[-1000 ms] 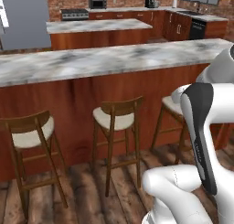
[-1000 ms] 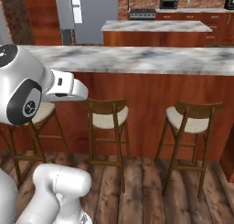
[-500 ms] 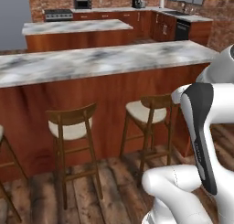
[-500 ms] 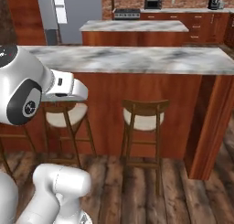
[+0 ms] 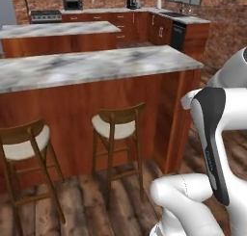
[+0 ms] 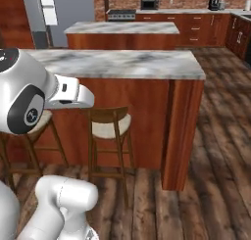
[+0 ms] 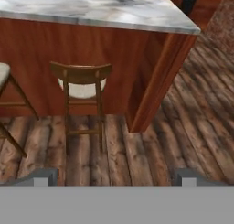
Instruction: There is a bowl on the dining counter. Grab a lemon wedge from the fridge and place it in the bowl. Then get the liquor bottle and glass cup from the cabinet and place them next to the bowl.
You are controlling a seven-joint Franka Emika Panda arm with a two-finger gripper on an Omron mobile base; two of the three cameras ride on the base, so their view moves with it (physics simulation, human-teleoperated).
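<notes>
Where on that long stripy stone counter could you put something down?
The grey-white marble top of the wood-fronted dining counter lies bare right to its end corner. Below it is crowded: two brown wooden stools with cream seats stand against the panel.

The dining counter [image 5: 96, 66] [image 6: 117, 63] [image 7: 100, 8] and one stool [image 5: 118, 126] [image 6: 109, 128] [image 7: 82, 81] are seen from behind the arm on both sides and, looking downward, from the hand.

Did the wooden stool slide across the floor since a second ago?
No. The stool sits at the same spot under the dining counter. The whole picture shifted because the base drove toward the counter's right end, so the camera moved, not the stool.
</notes>
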